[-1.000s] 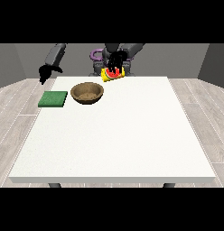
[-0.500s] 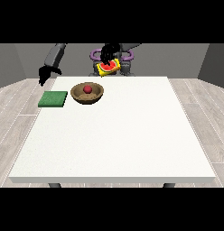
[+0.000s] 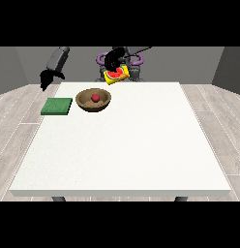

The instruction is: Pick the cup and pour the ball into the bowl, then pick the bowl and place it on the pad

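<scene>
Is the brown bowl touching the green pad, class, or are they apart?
Apart. The front view shows a strip of bare white table between the green pad and the brown bowl, which sits to the pad's right.

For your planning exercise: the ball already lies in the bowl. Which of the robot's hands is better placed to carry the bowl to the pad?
Probably the robot's right hand, at the view's left. It hangs empty near the green pad and brown bowl; the other hand holds the tilted cup.

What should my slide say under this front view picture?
Red ball in the wooden bowl; a hand holds the tilted cup.
</scene>
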